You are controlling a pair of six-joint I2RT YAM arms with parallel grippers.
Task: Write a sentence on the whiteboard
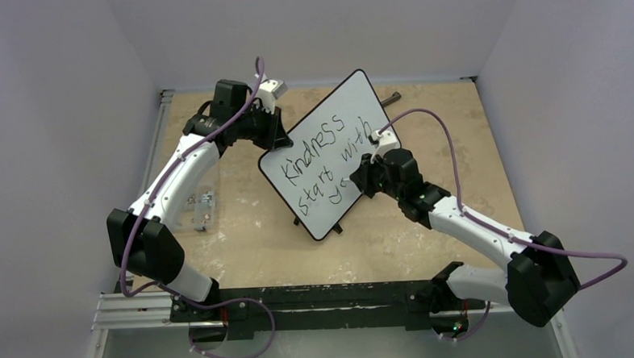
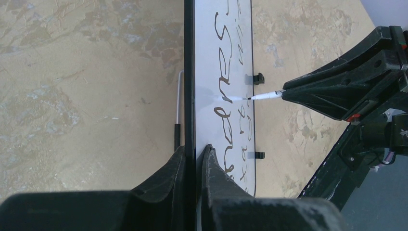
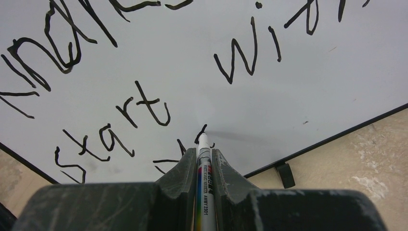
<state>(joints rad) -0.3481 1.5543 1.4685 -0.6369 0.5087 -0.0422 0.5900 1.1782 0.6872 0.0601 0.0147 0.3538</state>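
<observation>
Whiteboard [image 1: 357,96] stands tilted mid-table, its edge pinched in the left gripper [image 2: 195,161]. The right gripper [image 1: 356,179] clenches a marker [image 3: 204,183], tip seemingly touching below the sentence [image 1: 321,159].

- The left arm [image 1: 176,173] is stretched forward from its base, elbow bent, wrist turned to the right.
- The left gripper [image 2: 195,150] is clamped on the edge of the board [image 1: 357,96], one finger on each face.
- The right arm [image 1: 477,228] is reached forward and inward, to the left.
- The right gripper [image 3: 202,153] is closed on a marker [image 3: 204,187], which is held lengthwise between the fingers, tip out front.
</observation>
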